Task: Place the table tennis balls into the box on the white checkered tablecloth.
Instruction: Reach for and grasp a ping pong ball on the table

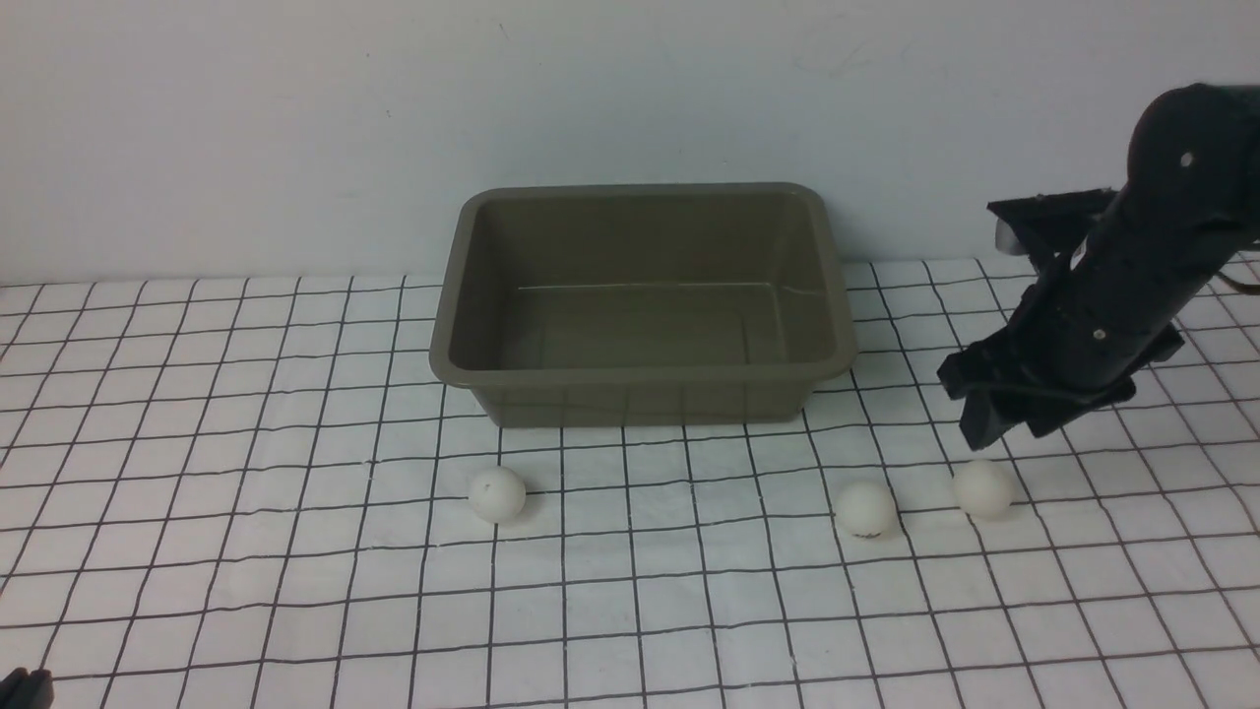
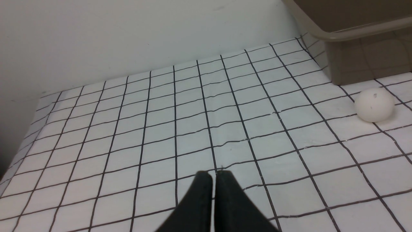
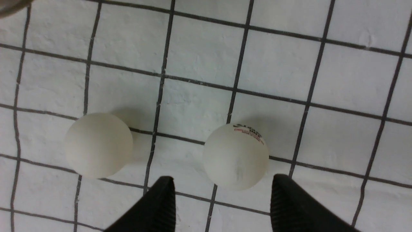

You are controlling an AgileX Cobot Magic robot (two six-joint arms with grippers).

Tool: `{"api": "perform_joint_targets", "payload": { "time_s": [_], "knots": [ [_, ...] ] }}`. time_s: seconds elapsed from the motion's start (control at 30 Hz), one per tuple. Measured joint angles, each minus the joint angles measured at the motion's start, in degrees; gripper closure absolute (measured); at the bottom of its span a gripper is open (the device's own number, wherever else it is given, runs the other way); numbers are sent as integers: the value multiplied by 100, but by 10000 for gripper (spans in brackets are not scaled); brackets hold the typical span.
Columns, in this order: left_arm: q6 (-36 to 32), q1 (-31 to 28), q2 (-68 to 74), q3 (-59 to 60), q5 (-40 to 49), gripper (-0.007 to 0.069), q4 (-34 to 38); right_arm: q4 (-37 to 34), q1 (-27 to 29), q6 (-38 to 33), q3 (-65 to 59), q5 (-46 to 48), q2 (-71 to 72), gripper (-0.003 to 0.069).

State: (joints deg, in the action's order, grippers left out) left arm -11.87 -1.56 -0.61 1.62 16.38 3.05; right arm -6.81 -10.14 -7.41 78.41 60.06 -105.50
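Right jaws gape wide over a printed ball (image 3: 235, 157), touching nothing; left jaws clenched, empty.

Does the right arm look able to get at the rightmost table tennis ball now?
Probably yes: the right gripper is open, the rightmost ball lines up with the gap between its fingertips, and the neighbouring ball lies apart, outside them.
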Motion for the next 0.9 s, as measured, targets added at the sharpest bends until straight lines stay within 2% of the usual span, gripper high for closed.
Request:
{"api": "perform_joint_targets", "payload": {
  "time_s": [0.27, 0.63, 0.9],
  "knots": [
    [0, 0, 0, 0, 0, 629, 0, -3, 0, -77, 10, -224, -307, 288],
    [0, 0, 0, 0, 0, 629, 0, -10, 0, -114, 17, -469, -645, 217],
    [0, 0, 0, 0, 0, 629, 0, -10, 0, -114, 18, -519, -851, 207]
  ]
}}
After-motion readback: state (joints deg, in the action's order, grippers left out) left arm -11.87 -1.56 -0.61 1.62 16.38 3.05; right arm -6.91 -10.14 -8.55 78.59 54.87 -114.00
